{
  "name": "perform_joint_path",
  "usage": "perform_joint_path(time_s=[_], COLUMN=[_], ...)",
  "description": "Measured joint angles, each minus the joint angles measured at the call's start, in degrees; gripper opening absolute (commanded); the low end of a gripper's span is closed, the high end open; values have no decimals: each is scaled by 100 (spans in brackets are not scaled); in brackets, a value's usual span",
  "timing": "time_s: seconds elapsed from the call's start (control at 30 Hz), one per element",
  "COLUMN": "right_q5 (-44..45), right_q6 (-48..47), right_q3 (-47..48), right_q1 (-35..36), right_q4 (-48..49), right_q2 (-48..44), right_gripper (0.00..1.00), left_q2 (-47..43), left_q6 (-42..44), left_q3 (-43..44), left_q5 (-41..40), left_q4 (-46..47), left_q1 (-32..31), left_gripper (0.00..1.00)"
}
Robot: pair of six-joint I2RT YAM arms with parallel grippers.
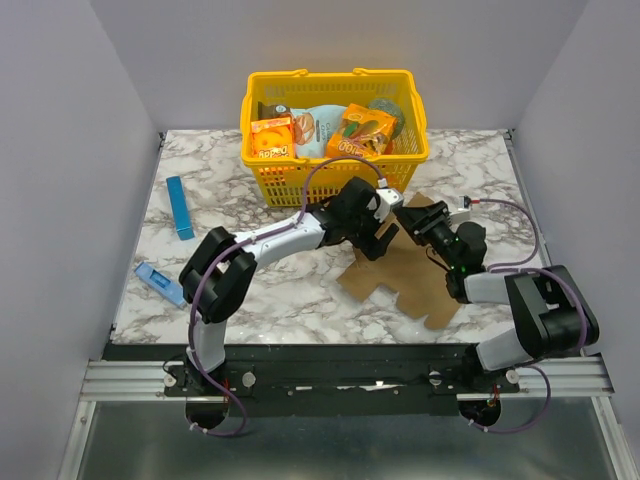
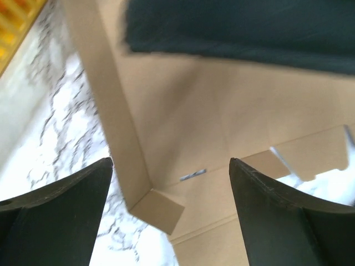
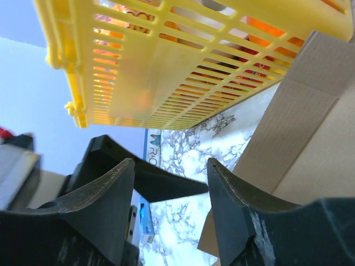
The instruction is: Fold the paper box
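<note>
The paper box (image 1: 400,280) is not yet a box: it lies as a flat, notched brown sheet on the marble table (image 1: 270,290), right of centre, its far end close in front of the yellow basket (image 1: 300,180) and its long axis slanting from there toward the near right side. Both arms meet over that far end. The left gripper (image 2: 170,163) hangs directly above the sheet, jaws spread wide with nothing between them. Its wrist view looks slantwise onto bare cardboard, with a narrow creased side strip (image 2: 111,111) running away along the left-hand finger (image 2: 61,210) and ending in a small tab (image 2: 158,210). Whether that strip is already lifted off the table or only creased I cannot tell. The right gripper (image 3: 171,163) is raised at the far corner, just by the basket wall, its jaws parted and empty. In its own view the cardboard rises just beside the right-hand finger (image 3: 238,210), not between the two. So the sheet lies under the left gripper and to one side of the right one, and the left looks the better placed of the two. In my judgement the next move turns on the side strip: its crease runs along the sheet's length, so the jaws would need to straddle it crosswise before closing (the basket so near leaves little room at that end). A slim blue box (image 1: 180,207) lies well apart on the left.
</note>
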Motion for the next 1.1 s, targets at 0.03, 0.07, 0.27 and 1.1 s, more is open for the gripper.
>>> perform_joint_path(time_s=[0.03,0.07,0.27,1.1], right_q5=[2,35,79,20], right_q6=[-28,-120,-577,-2785], right_q3=[-15,-50,-267,1071], right_q1=[-33,-63,-391,-546], right_q4=[-15,-155,-761,-5545], right_q2=[-46,-199,-999,-3718], right_gripper=[67,67,66,70], left_q2=[-4,-13,-13,968], left_q6=[28,44,31,1397], left_q3=[-26,-59,-79,1029], left_q5=[-129,-219,-433,498], left_q4=[-17,-17,-103,-1364], left_q1=[-9,-7,262,341], left_gripper=[99,99,95,0])
